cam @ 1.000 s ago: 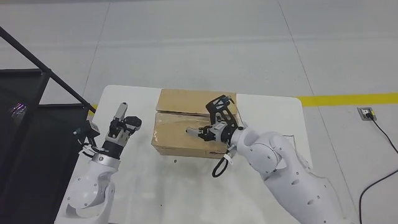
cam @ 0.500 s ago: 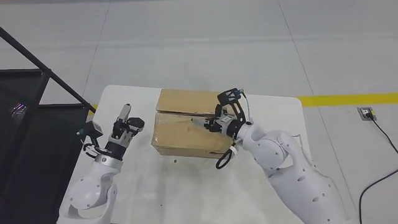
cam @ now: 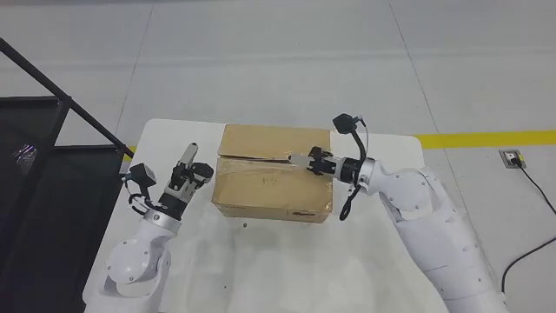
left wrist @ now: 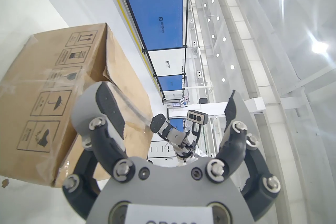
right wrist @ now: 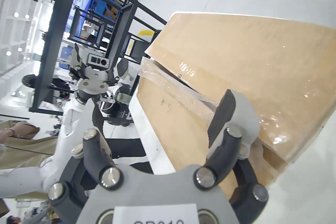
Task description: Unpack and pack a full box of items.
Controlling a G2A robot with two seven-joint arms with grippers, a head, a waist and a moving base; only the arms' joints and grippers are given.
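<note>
- The white counter (cam: 261,261) holds the brown box (cam: 269,187) in its middle, flaps down.
- The right gripper (cam: 310,158) is over the box's taped top seam, jaws spread wide.
- The left gripper (cam: 196,163) hangs beside the box, jaws spread too.
- Best, I think: slide one jaw under the flap, then lift slowly.

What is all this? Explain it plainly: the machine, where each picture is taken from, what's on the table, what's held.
A white two-armed robot stands at a table. One picture looks down from above its arms; the other two come from a camera on each wrist. One taped cardboard box stands on the table. The left arm's fingers are open beside the box, holding nothing. The right arm's fingers are open too, one at the taped seam on top.
</note>
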